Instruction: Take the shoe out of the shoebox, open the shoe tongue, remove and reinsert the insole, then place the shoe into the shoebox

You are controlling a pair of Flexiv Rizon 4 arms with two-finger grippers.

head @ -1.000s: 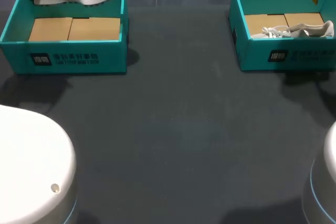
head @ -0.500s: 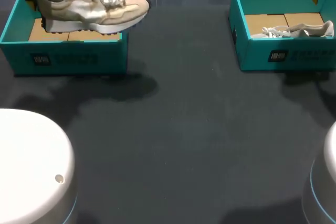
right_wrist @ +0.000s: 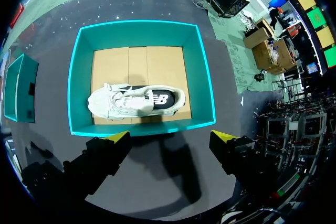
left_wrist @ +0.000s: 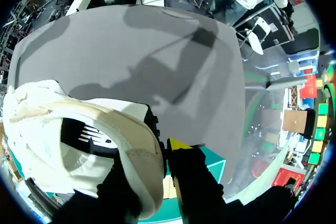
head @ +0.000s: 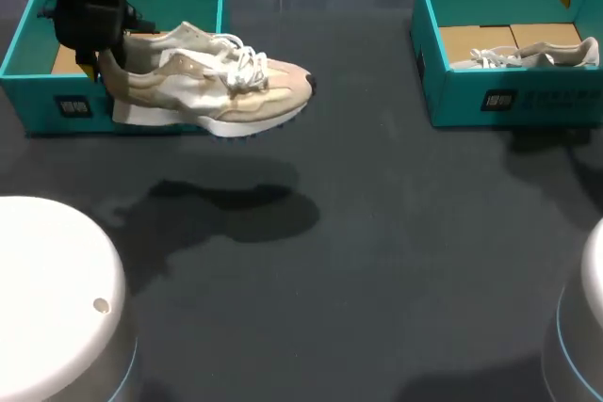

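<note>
A beige and white sneaker [head: 212,91] hangs in the air over the dark table, just in front of the left teal shoebox [head: 57,105], toe pointing right. My left gripper [head: 94,68] is shut on its heel collar. In the left wrist view the sneaker [left_wrist: 79,145] fills the space beside the left gripper [left_wrist: 160,153], one yellow fingertip [left_wrist: 178,144] pressed against the heel. My right gripper [right_wrist: 169,139] stands open high above the right shoebox [right_wrist: 139,24], where a second white sneaker [right_wrist: 136,100] lies sole down.
The right teal shoebox [head: 509,101] with the white sneaker [head: 532,56] stands at the back right of the table [head: 358,261]. The left box shows its brown cardboard floor [head: 66,58]. My arms' white bases sit at the near corners.
My left arm has carried the sneaker from above the left box down and to the right, out over the table in front of it. The right arm has stayed still.
</note>
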